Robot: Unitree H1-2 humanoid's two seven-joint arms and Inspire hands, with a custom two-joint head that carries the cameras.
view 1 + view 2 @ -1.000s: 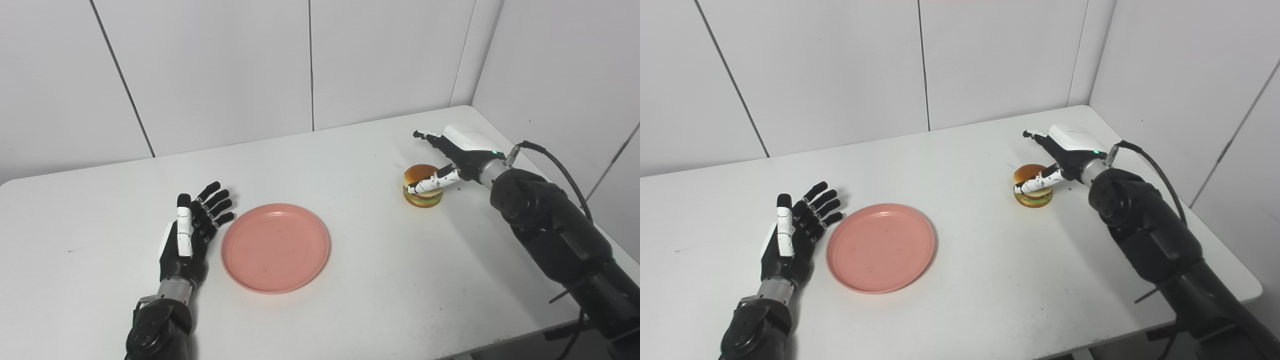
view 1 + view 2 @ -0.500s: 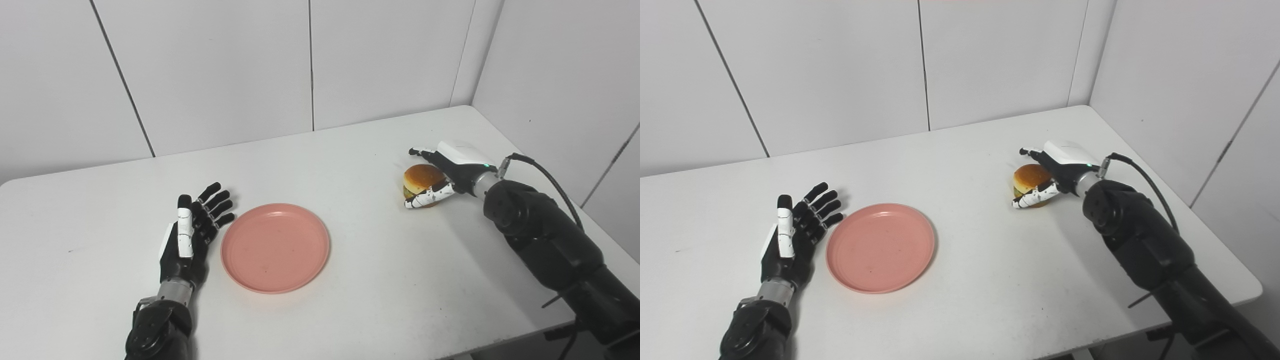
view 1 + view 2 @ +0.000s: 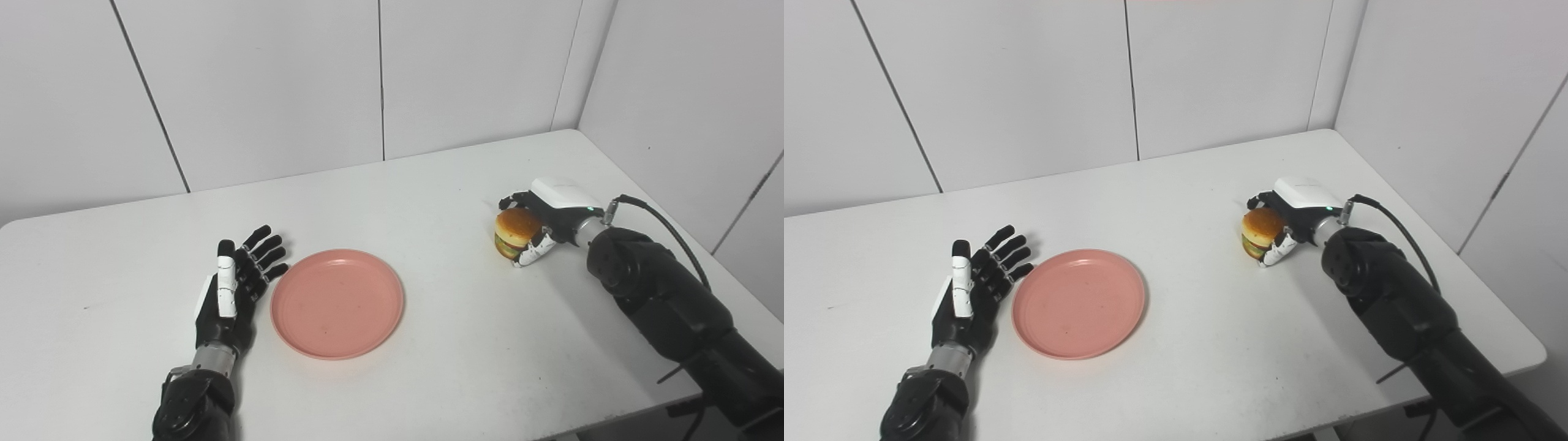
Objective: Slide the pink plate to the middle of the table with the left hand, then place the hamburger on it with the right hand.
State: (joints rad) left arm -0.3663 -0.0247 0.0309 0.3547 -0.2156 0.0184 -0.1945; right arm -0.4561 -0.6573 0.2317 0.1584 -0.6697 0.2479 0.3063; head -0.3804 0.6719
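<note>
The pink plate [image 3: 337, 302] lies flat on the white table [image 3: 429, 184], a little left of its middle. My left hand [image 3: 233, 288] rests just left of the plate's rim, fingers spread and open, holding nothing. At the right, my right hand [image 3: 545, 214] is shut on the hamburger [image 3: 516, 233]. The burger is tilted slightly, top bun up, with fingers round its far side and the thumb against its near side. It sits low over the table, and contact with the surface is unclear.
White wall panels [image 3: 380, 79] close in the table at the back and right. The table's right edge [image 3: 723, 257] runs close behind my right arm [image 3: 667, 306]. A black cable [image 3: 661, 214] loops off the right wrist.
My right hand came down and back toward me, closed around the hamburger and tilted it slightly. The left hand and the plate have stayed put.
</note>
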